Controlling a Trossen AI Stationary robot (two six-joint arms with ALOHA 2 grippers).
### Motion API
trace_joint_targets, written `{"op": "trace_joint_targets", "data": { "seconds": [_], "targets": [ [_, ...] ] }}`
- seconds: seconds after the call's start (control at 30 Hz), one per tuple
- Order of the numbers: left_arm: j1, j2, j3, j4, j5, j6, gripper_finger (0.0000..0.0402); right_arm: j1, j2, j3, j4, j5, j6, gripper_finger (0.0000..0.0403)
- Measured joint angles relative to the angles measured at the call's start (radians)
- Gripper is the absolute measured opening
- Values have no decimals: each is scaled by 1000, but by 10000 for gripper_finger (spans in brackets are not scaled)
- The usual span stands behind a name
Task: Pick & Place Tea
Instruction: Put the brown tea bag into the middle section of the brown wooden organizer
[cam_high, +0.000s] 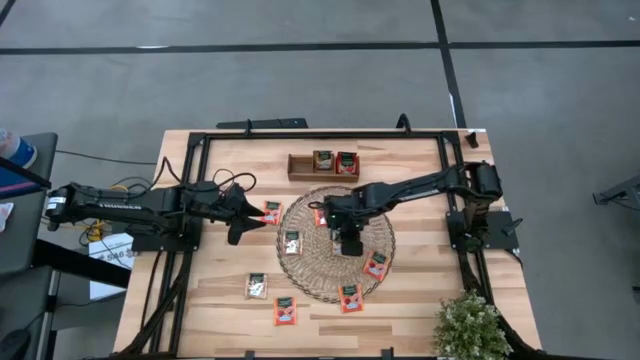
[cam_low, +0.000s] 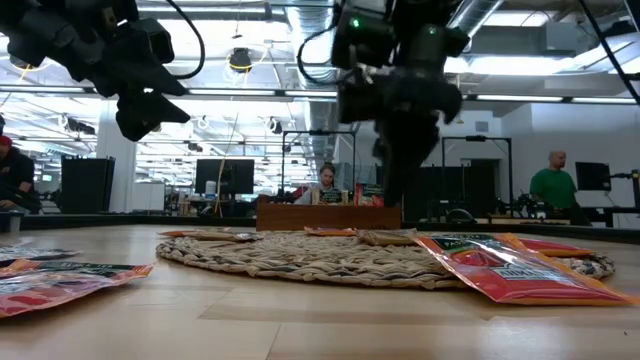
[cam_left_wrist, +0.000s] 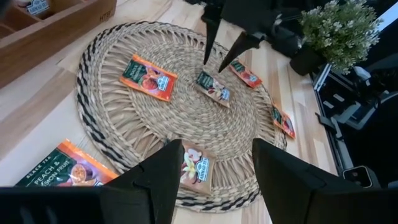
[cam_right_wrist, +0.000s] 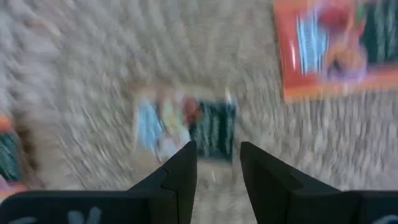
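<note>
A round woven mat (cam_high: 335, 243) lies mid-table. On it are a beige tea packet (cam_high: 291, 241) and red ones (cam_high: 320, 215), (cam_high: 375, 265), (cam_high: 350, 297). Another beige packet (cam_left_wrist: 212, 85) lies flat at the mat's middle. My right gripper (cam_left_wrist: 214, 62) hangs over it, open and pointing down, with its fingertips just above it. In the right wrist view this packet (cam_right_wrist: 186, 127) shows past the gripper (cam_right_wrist: 217, 162). My left gripper (cam_high: 240, 225) hovers open and holding nothing at the mat's left rim, beside a red packet (cam_high: 271, 212) on the table.
A wooden tray (cam_high: 300, 165) holding two packets stands at the far edge. Loose packets (cam_high: 257, 286), (cam_high: 285, 311) lie on the table near the front left. A potted plant (cam_high: 470, 325) stands at the near right corner. Black frame rails (cam_high: 190, 190) run along the table's sides.
</note>
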Motion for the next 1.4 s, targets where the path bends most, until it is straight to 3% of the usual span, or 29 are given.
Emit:
{"op": "trace_joint_targets", "data": {
  "seconds": [0.27,0.43,1.0,1.4],
  "targets": [
    [0,2,0,-3,0,-5,188,35,14,-4,-12,5,9,115],
    [0,2,0,-3,0,-4,188,62,35,-6,-13,81,8,115],
    [0,2,0,0,0,-6,188,61,90,-1,-6,100,10,114],
    [0,2,0,0,0,-6,188,64,90,-1,-5,100,9,42]
  ]
}}
